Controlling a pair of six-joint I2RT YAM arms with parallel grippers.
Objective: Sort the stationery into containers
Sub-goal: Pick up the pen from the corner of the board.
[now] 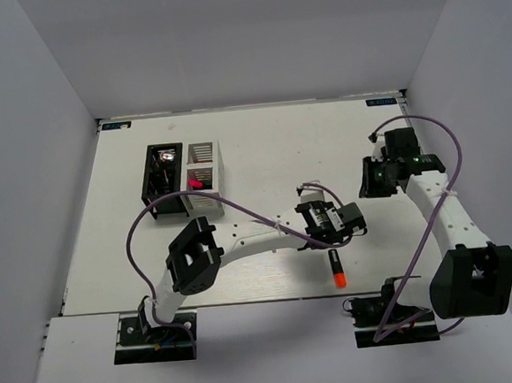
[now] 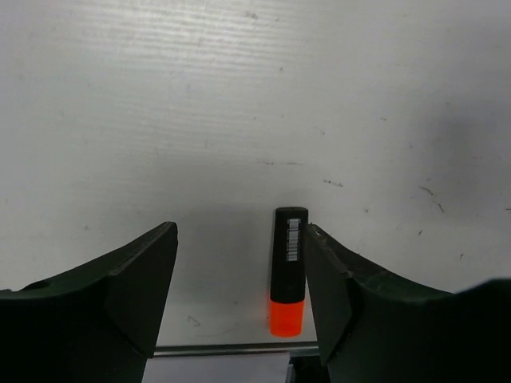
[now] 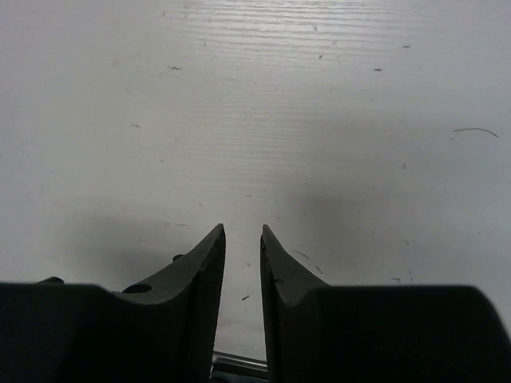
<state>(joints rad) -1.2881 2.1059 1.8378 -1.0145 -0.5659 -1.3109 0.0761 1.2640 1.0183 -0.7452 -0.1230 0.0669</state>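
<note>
Top view: the marker (image 1: 337, 269) is lying flat by the table's (image 1: 261, 147) near edge, orange cap nearest, just on the near side of the left gripper (image 1: 329, 237). That arm is stretching low from its base out to the right. The right gripper (image 1: 369, 179) is sitting far right, well apart from the marker, its arm folding back at the elbow.

Left wrist: jaws are gaping wide and released, with the marker lying between them, close beside one finger (image 2: 335, 279).

Right wrist: jaws are standing a crack apart, with only table showing in the gap.
</note>
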